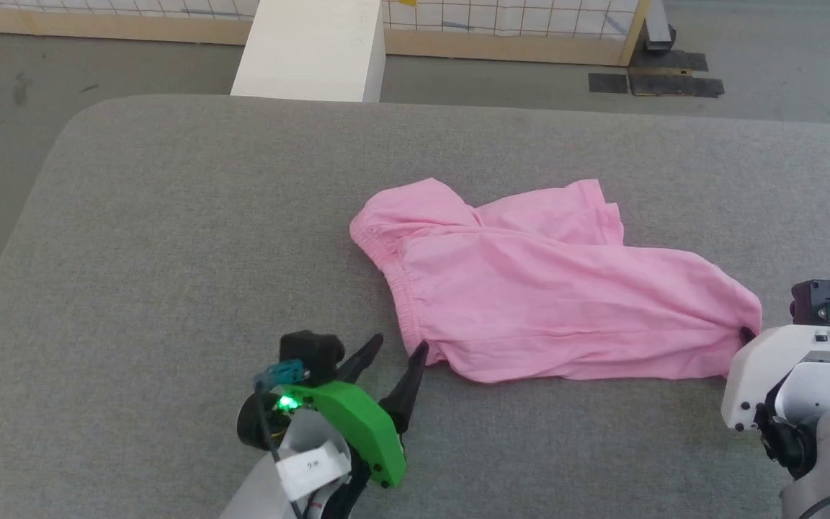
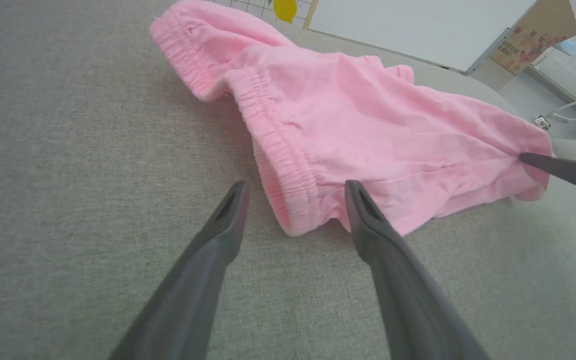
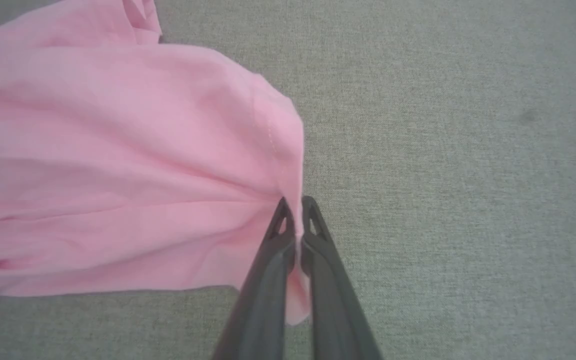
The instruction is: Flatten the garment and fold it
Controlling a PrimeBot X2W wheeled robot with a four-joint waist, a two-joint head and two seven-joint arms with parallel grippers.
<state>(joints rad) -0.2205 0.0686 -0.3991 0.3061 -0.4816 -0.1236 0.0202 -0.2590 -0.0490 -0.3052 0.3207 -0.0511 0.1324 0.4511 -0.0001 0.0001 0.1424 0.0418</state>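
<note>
Garment: pink shorts, lying rumpled on the grey padded table, right of centre. The waistband faces the robot's left and one leg is drawn out toward its right.

Right gripper: clenched on that leg's hem at the near corner, cloth pinched between the tips, creases fanning from the grip.

Left gripper: released and spread wide, grasping nothing. Its tips sit low at the waistband's near end, one on either side of it.
</note>
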